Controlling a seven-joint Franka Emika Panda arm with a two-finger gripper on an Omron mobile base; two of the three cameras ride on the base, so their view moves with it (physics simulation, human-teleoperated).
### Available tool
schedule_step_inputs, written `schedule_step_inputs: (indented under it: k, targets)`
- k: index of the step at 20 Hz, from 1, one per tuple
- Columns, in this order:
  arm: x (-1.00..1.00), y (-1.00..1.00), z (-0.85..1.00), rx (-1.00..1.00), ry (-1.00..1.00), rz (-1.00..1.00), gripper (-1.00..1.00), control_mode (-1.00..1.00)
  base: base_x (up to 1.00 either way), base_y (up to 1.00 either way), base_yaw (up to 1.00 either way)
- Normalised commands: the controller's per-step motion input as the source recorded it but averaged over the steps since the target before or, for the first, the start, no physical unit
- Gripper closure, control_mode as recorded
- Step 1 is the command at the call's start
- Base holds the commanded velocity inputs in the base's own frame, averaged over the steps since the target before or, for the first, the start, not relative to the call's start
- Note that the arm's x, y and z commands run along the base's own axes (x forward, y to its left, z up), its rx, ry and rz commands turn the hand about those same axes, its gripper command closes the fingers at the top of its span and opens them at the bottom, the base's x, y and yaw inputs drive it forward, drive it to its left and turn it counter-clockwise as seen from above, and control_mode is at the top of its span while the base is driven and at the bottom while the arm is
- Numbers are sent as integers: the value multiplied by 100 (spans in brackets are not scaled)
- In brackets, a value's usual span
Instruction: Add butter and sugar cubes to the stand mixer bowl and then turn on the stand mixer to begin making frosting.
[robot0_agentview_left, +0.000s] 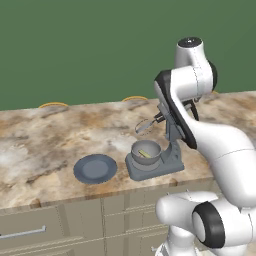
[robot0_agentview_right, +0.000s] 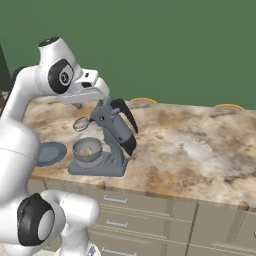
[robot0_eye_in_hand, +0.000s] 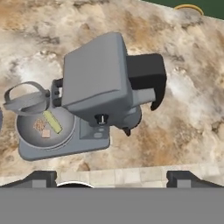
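Note:
The dark grey stand mixer (robot0_eye_in_hand: 96, 74) stands near the counter's front edge with its head tilted up and its wire whisk (robot0_eye_in_hand: 26, 98) raised clear of the bowl. On the mixer's base sits the silvery stand mixer bowl (robot0_eye_in_hand: 26, 133). Inside it lie the pale yellow butter (robot0_eye_in_hand: 52, 121) and small brownish sugar cubes (robot0_eye_in_hand: 41, 127). The mixer (robot0_agentview_left: 167, 150), bowl (robot0_agentview_left: 145, 152) and butter (robot0_agentview_left: 145, 153) also show from the left base. My gripper (robot0_eye_in_hand: 111, 178) hovers above the mixer's head, open and holding nothing. A small knob (robot0_eye_in_hand: 101, 119) sits on the mixer's neck.
A flat blue-grey plate (robot0_agentview_left: 95, 168) lies on the marble counter (robot0_agentview_left: 45, 140) left of the mixer. Three yellow-rimmed rounds (robot0_agentview_left: 54, 105) (robot0_agentview_left: 135, 98) sit at the counter's back edge. Drawers (robot0_agentview_right: 150, 215) run below the front edge. My own arm hides part of the mixer from the left base.

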Motion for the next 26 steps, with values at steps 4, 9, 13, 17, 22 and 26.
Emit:
schedule_step_inputs:
  k: [4,9,13,17,22,26]
  targets:
    - [23,-1,-11,0,0,0,-100,-100,0,0,0]
    - [38,0,-9,0,0,1,-100,-100,0,0,0]
    - [41,0,-1,0,0,0,-100,-100,0,0,0]
    - [37,0,-1,0,0,0,-100,-100,0,0,0]
    - [25,0,-15,0,0,0,-100,-100,0,0,0]
    - [26,0,-23,0,0,0,-100,-100,0,0,0]
